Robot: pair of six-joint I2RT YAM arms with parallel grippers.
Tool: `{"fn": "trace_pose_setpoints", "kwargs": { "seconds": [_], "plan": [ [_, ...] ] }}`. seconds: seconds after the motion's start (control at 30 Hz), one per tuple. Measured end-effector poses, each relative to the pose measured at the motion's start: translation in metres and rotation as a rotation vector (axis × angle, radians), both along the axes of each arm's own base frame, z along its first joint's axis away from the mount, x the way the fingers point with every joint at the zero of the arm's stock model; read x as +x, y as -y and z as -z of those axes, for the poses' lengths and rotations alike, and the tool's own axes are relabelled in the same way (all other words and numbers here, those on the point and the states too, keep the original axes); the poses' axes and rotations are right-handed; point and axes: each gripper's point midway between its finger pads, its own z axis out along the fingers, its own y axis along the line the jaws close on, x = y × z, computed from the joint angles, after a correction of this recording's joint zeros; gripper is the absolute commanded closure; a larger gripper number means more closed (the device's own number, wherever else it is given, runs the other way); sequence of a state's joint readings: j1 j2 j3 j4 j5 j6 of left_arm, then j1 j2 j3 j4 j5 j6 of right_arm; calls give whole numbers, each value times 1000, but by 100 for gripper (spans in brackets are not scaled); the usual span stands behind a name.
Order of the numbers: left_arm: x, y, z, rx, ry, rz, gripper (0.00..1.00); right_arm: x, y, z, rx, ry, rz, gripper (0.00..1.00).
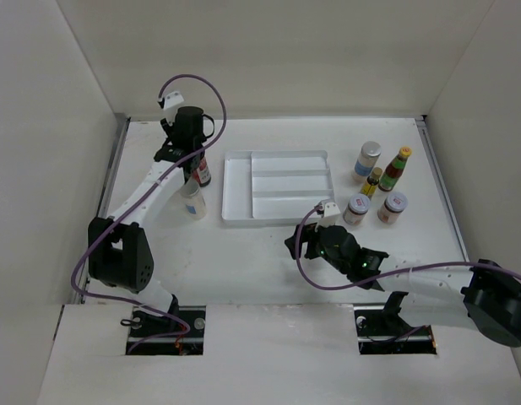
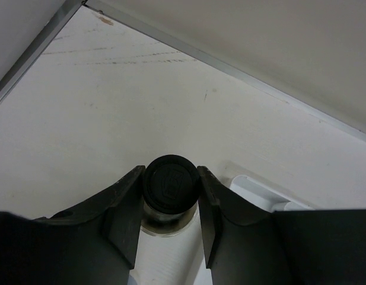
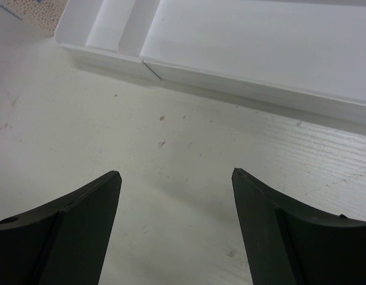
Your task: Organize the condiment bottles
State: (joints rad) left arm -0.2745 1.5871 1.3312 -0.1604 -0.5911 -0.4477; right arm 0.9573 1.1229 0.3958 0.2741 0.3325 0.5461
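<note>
My left gripper (image 1: 193,162) (image 2: 169,171) is shut on the black cap (image 2: 171,183) of the tall clear bottle (image 1: 202,174), which stands upright left of the tray. A short white-lidded jar (image 1: 192,202) stands just in front of that bottle. The other condiment bottles are grouped at the right. They are a white-capped jar (image 1: 368,159), a red sauce bottle with a yellow cap (image 1: 395,169), a tiny dark yellow-capped bottle (image 1: 372,183) and two short jars (image 1: 355,210) (image 1: 393,207). My right gripper (image 1: 299,245) (image 3: 177,173) is open over bare table in front of the tray, holding nothing.
The flat white divided tray (image 1: 236,181) (image 3: 260,47) (image 2: 260,190) lies in the middle of the table, with nothing in its compartments. White walls close in the table at the back and both sides, with a metal strip (image 2: 230,68) along each side edge.
</note>
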Motion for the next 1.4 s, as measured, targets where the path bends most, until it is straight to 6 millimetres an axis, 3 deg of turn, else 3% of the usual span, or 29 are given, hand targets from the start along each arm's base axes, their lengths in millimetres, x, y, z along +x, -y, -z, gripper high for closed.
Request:
{"fn": "trace_pose_setpoints", "kwargs": {
  "seconds": [0.2, 0.5, 0.7, 0.87, 1.1, 1.23, 1.4],
  "plan": [
    [2, 7, -8, 42, -24, 28, 86, 0, 0, 5, -12, -9, 0, 18],
    [15, 30, -77, 56, 102, 83, 86, 0, 0, 5, -13, -9, 0, 18],
    [14, 62, -99, 55, 151, 151, 86, 0, 0, 2, -5, -4, 1, 17],
    [19, 89, -86, 58, 134, 204, 86, 0, 0, -3, 8, 6, 0, 17],
    [31, 120, -38, 81, 47, 265, 86, 0, 0, -6, 15, 11, 1, 16],
    [38, 128, -19, 88, 20, 280, 87, 1, 0, -8, 19, 15, 3, 16],
    [43, 132, -14, 84, 23, 287, 87, 1, 0, -8, 19, 15, 4, 16]
  ]
}}
